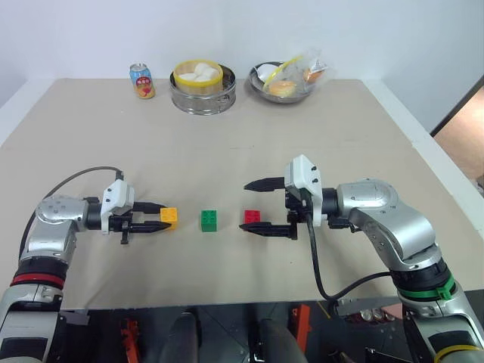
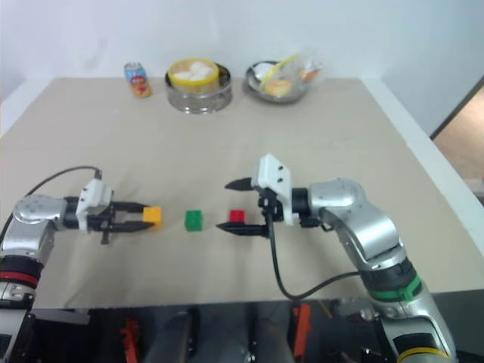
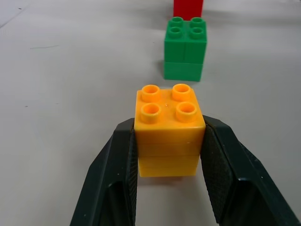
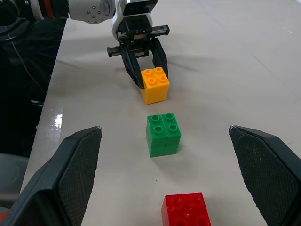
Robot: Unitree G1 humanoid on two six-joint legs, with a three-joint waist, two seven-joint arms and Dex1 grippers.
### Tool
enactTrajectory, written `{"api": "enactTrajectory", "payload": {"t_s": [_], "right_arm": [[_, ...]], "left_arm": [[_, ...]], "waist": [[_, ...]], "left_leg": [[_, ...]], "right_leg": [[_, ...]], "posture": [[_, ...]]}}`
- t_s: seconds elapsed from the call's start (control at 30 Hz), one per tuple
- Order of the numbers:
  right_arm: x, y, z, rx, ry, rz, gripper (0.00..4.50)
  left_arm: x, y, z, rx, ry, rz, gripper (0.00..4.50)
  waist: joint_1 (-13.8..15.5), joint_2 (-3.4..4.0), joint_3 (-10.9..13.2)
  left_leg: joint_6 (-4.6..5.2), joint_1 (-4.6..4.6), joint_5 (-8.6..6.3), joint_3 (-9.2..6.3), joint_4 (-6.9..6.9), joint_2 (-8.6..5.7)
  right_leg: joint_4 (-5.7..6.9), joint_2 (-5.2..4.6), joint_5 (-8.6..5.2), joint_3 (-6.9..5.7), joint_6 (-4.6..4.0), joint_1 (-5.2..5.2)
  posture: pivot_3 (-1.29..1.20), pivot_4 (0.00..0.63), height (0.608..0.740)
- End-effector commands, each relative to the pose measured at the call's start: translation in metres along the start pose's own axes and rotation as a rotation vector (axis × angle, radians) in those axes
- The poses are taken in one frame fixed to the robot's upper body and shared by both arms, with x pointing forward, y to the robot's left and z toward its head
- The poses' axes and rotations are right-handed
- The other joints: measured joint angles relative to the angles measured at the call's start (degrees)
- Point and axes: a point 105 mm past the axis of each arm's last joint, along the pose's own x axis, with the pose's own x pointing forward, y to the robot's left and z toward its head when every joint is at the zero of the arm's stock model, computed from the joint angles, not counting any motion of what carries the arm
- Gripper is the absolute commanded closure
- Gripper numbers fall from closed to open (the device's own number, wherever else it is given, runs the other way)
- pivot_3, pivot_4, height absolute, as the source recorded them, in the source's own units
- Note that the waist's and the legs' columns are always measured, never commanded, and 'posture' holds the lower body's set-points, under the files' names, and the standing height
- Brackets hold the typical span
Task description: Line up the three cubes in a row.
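On the beige tabletop, the left gripper has its two black fingers clamped on the sides of the orange-yellow studded plastic cube, which sits on the surface. Just right of it stands the green studded plastic cube, then the red studded plastic cube, the three forming a row with small gaps. The right gripper holds its jaws wide apart above the red cube, touching nothing. Along the far edge stand a small printed drink can, a round metal steamer holding white buns, and a metal bowl of bagged food. The left wrist view shows the ribbed finger pads pressed flat against the cube's sides.
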Motion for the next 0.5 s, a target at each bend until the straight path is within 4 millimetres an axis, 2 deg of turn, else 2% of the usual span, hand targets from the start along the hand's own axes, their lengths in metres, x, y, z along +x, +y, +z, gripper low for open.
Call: {"api": "enactTrajectory", "payload": {"t_s": [0.03, 0.5], "right_arm": [[-0.0058, -0.0008, 0.0084, -0.038, -0.02, -0.018, 0.0], [-0.0043, -0.0013, 0.0076, -0.038, -0.019, -0.019, 0.0]], "left_arm": [[-0.0103, 0.0045, 0.0084, 0.03, 0.007, 0.009, 3.21], [-0.0007, 0.0011, 0.0004, 0.037, 0.032, -0.022, 3.21]], "waist": [[0.0, 0.0, 0.0], [0.01, 0.0, 0.0]], "left_leg": [[0.0, 0.0, 0.0, 0.0, 0.0, 0.02], [0.0, 0.0, 0.0, 0.04, 0.05, 0.07]], "right_leg": [[0.0, 0.03, 0.01, 0.0, -0.01, 0.0], [0.01, 0.07, 0.04, 0.04, -0.05, -0.01]], "posture": [[0.0, 0.15, 0.74], [0.0, 0.15, 0.74]]}}
